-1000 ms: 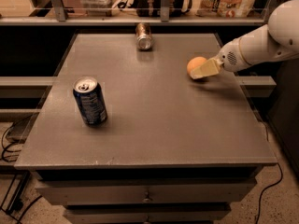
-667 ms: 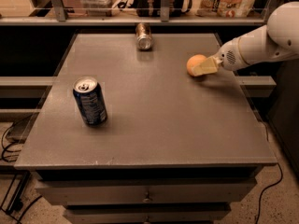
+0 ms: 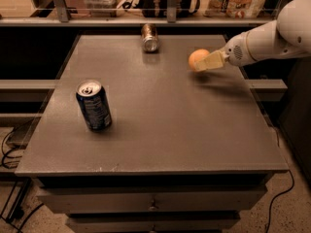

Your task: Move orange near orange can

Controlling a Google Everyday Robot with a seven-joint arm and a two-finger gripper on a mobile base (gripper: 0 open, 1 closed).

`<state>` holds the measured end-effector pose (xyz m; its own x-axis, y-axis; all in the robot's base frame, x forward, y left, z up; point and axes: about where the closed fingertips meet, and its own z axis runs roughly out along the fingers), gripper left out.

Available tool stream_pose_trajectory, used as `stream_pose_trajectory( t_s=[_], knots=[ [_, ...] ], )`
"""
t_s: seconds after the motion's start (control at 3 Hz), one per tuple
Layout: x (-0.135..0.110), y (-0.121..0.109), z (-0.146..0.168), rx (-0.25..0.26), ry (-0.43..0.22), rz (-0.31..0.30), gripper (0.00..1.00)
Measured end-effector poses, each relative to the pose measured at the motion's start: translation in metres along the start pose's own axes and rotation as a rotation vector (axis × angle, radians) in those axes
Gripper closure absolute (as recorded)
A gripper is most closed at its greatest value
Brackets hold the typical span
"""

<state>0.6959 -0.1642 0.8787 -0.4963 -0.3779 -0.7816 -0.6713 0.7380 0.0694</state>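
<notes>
The carry is in hand: the gripper (image 3: 205, 63), in the upper right of the frame, grips the orange (image 3: 197, 58) and holds it just above the table (image 3: 160, 130). The orange can (image 3: 149, 37) lies on its side at upper centre, apart from the fruit. The next move likely calls for a short shift toward frame left and a gentle set-down beside the can, which could roll if nudged. The blue can (image 3: 94, 105) stands upright at left, out of the path

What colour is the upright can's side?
Dark blue can, white print, camera view; gripper over table grips round orange fruit.
</notes>
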Motion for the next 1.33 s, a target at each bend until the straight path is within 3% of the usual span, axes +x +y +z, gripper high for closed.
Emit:
stream_pose_trajectory(
  t_s=[0.33,0.67,1.33],
  knots=[
    [-0.036,-0.003,0.003,0.016,-0.054,-0.035,1.00],
    [-0.065,-0.007,0.022,0.025,-0.068,-0.055,1.00],
    [-0.089,-0.018,0.076,0.030,-0.028,-0.057,1.00]
  ],
)
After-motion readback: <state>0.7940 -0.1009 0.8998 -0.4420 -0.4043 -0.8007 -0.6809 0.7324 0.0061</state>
